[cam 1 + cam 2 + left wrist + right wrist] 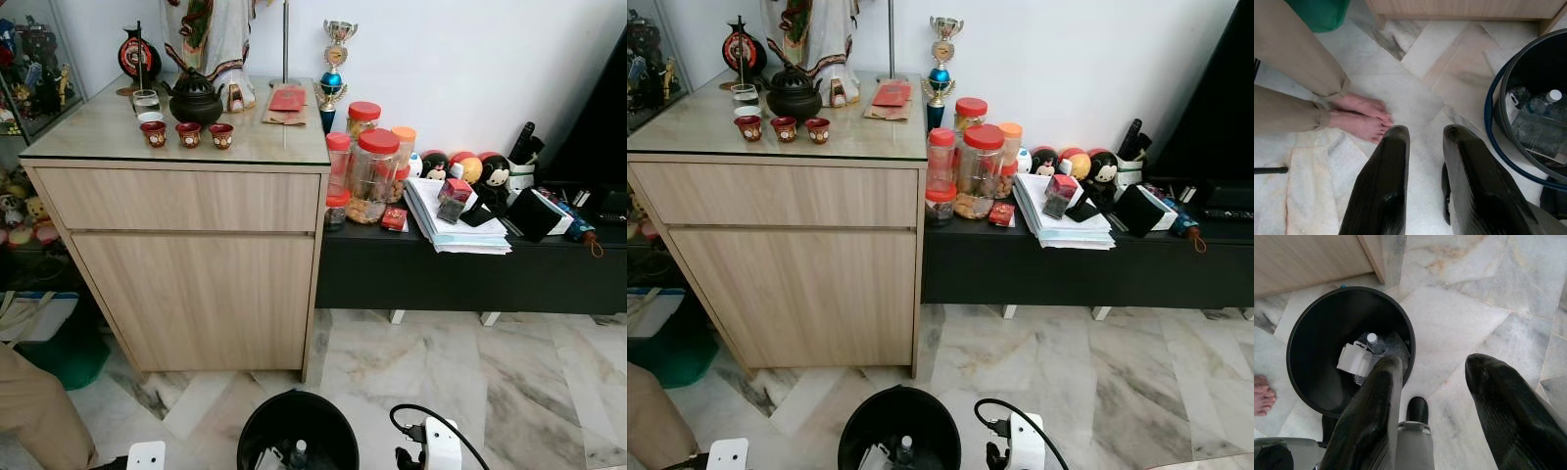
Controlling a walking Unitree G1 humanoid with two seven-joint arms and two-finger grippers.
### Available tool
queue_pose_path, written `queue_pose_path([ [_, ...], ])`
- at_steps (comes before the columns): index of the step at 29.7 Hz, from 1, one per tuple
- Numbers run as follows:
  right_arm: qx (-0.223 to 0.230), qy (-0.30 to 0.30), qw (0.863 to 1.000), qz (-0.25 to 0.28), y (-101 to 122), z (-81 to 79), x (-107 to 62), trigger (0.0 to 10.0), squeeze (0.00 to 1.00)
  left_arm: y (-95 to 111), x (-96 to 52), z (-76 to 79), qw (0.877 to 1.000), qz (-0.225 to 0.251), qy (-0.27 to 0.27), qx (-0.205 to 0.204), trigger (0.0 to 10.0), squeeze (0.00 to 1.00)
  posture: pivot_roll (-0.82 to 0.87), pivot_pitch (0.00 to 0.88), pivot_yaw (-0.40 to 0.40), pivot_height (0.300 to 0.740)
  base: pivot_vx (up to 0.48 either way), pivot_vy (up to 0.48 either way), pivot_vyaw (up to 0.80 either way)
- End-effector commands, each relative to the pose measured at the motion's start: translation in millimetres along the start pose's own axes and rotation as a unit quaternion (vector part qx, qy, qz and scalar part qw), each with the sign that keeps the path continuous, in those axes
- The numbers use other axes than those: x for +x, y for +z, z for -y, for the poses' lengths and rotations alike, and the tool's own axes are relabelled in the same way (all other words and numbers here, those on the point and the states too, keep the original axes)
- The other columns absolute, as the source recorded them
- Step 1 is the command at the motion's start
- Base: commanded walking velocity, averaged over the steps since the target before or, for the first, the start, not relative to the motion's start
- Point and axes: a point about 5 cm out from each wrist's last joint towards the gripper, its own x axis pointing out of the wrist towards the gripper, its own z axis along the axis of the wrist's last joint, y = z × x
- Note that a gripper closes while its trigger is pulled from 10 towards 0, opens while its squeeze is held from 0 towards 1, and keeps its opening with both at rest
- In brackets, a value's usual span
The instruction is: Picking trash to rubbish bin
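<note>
The round black plastic rubbish bin (1349,350) stands on the near marble floor (460,362), just in front of the light wooden cabinet (186,264). Inside it lie a clear plastic bottle with a white cap (1374,343) and a white carton scrap (1355,358). The bin sits between the two arms, just left of the right gripper (1432,377), whose fingers are spread wide and hold nothing. The left gripper (1422,142), slightly parted and empty, hangs near a person's bare feet (1364,117).
</note>
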Motion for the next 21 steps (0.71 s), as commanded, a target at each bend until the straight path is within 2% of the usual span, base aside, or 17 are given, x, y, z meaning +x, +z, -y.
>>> queue_pose_path([
  [1, 0.002, -0.005, 1.0, 0.01, 6.2, 2.8, 0.7, 10.0, 0.0, -3.8, -1.7, 0.5, 1.0, -0.003, -0.003, -0.004, 10.0, 0.0, 0.05, 0.005, -0.089, 0.74, -0.277, 0.0, 0.0],
  [21, 0.0, -0.002, 1.0, 0.011, 6.6, 1.7, 0.9, 10.0, 0.0, -3.6, -1.6, 1.8, 1.0, -0.004, -0.006, -0.006, 10.0, 0.0, 0.05, 0.012, -0.092, 0.74, -0.276, 0.0, 0.0],
])
